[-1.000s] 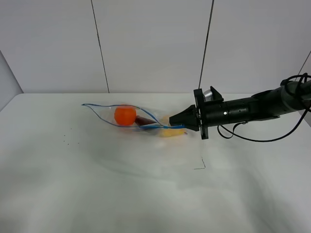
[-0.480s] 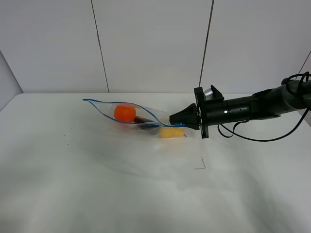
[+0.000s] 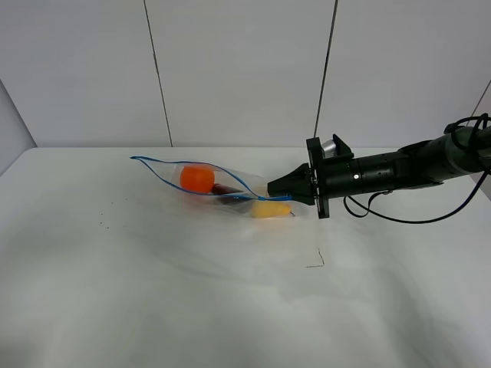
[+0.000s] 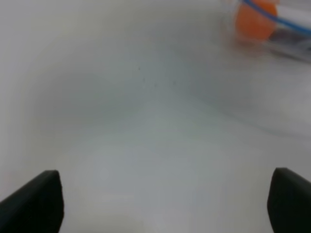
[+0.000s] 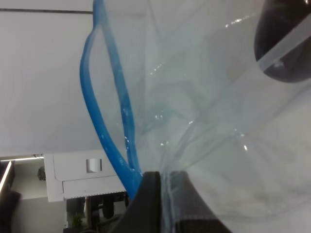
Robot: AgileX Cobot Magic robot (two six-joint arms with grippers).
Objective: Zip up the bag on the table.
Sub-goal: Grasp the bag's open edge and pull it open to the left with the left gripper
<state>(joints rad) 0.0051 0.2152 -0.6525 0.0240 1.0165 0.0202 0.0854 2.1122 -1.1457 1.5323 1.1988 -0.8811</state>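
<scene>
The clear bag (image 3: 219, 184) lies on the white table (image 3: 153, 291) with its blue zipper strip (image 3: 165, 176) gaping open along the mouth. An orange (image 3: 196, 178), a dark eggplant (image 3: 227, 191) and a yellow pear (image 3: 271, 208) show through it. My right gripper (image 3: 271, 186) is shut on the bag's right end at the zipper and holds it slightly raised. In the right wrist view the gripper (image 5: 166, 199) pinches the plastic where the two blue strips (image 5: 102, 107) meet. My left gripper (image 4: 163, 204) is open over bare table, away from the bag (image 4: 272, 24).
A thin dark wire-like mark (image 3: 317, 261) lies on the table in front of the right gripper. A few small dark specks (image 3: 103, 224) sit at the left. A black cable (image 3: 399, 218) hangs from the right arm.
Since one second ago the bag has shifted a little and its left tip has risen. In the last half second it has stayed still. The right arm has hardly moved.
</scene>
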